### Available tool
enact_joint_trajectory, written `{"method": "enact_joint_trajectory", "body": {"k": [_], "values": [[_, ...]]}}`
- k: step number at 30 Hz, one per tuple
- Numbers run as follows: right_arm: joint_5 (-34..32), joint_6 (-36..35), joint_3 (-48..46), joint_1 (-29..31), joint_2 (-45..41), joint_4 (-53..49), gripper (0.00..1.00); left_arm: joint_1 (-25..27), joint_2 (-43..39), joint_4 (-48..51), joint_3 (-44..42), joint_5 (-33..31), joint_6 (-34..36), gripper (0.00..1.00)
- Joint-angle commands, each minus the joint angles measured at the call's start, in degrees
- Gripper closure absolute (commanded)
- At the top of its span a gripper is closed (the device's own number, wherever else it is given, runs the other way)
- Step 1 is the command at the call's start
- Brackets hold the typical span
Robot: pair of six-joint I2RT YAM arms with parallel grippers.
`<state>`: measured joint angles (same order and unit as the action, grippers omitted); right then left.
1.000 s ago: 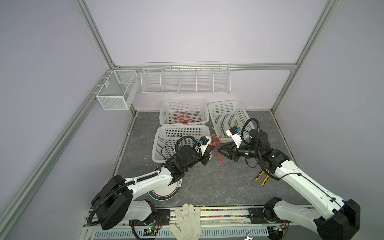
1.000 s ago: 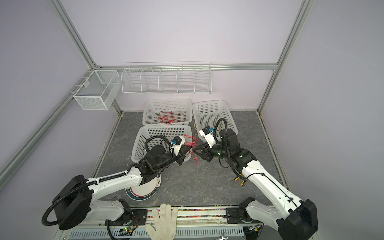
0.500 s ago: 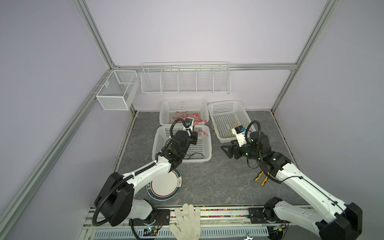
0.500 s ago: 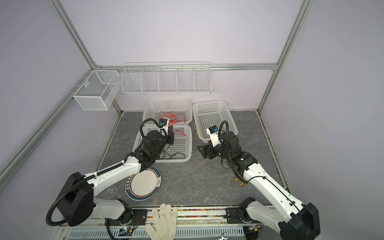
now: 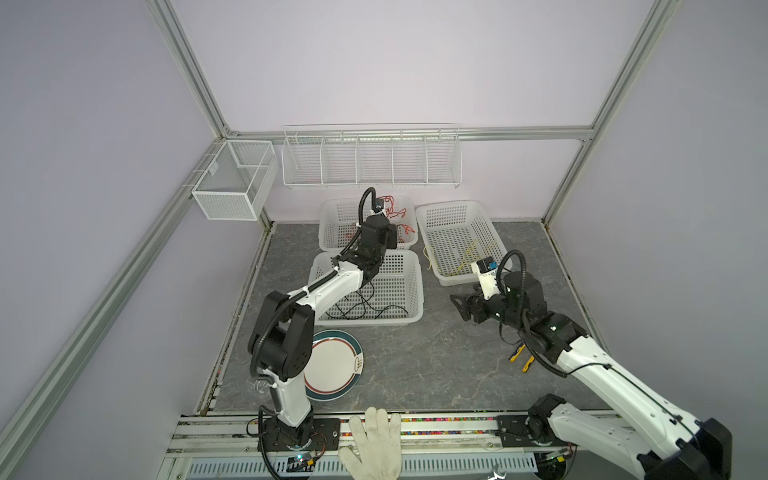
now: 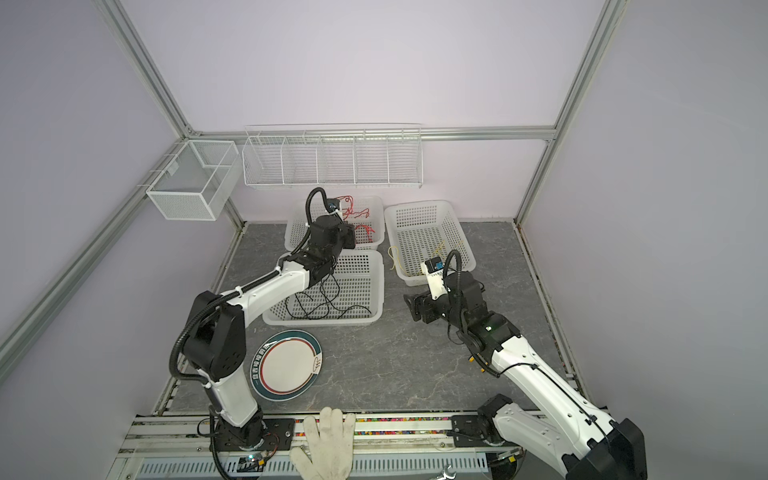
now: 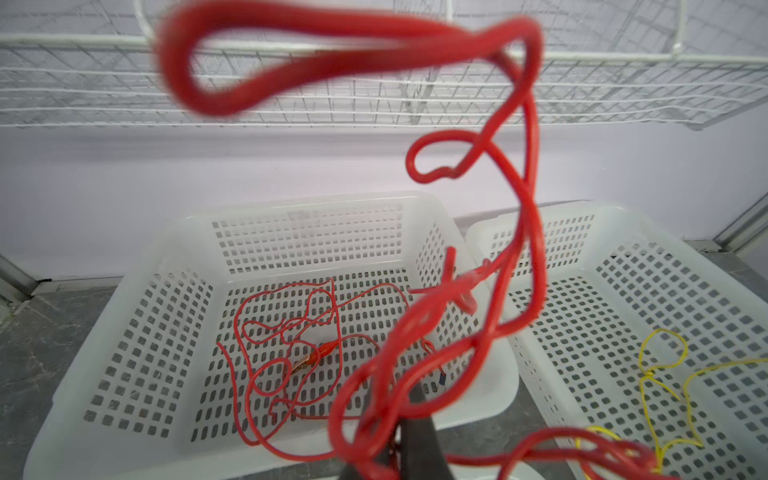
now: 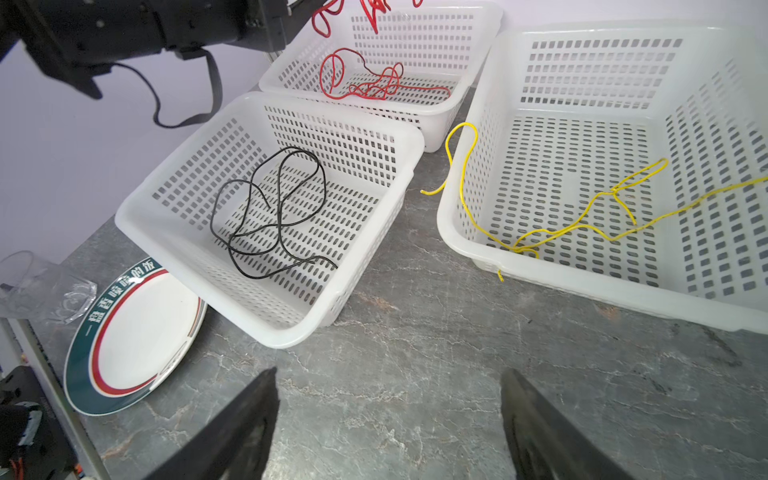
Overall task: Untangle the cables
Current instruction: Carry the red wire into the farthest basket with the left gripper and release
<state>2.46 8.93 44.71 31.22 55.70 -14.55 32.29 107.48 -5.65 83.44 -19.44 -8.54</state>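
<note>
Release by the right gripper [image 8: 388,376], jaws now spread over the table [image 8: 415,332], leaves the red cable [image 7: 515,291] pinched in the left gripper [image 7: 390,453] alone, hanging above the back basket [image 7: 307,203], probably ready to drop there.

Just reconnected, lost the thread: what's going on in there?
The left gripper, jaws shut, holds tangled thin red cable above the far white perforated plastic basket, where more lies. The right gripper hangs open, empty, over the grey table. Thin yellow cable lies in the right basket, thin black cable in the near basket.
</note>
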Motion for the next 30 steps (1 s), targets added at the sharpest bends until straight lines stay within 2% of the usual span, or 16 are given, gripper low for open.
{"method": "enact_joint_trajectory", "body": {"k": [1, 9, 16, 19, 23, 30], "values": [[-2.0, -1.7, -2.0, 0.1, -1.4, 0.6, 0.15, -0.2, 5.1, 7.9, 7.2, 0.5, -4.6, 1.00], [-2.9, -1.7, -3.7, 0.1, -3.0, 0.2, 0.15, -0.6, 16.8, 16.8, 20.1, -0.6, -9.5, 1.00], [-3.7, -1.9, -4.4, 0.1, -4.5, 0.0, 0.14, -0.9, 21.1, 20.1, 25.1, 1.6, -10.7, 0.99], [-3.8, -1.8, -4.3, 0.1, -4.4, 0.0, 0.14, -0.9, 21.4, 19.9, 25.4, 2.0, -9.7, 0.82], [-3.9, -1.7, -4.4, 0.1, -4.0, 0.1, 0.14, -0.9, 20.8, 19.6, 25.3, 3.3, -8.0, 0.63], [-4.0, -1.6, -4.2, 0.1, -3.5, 0.4, 0.14, -0.9, 15.8, 17.6, 21.1, 4.2, -6.2, 0.50]]}}
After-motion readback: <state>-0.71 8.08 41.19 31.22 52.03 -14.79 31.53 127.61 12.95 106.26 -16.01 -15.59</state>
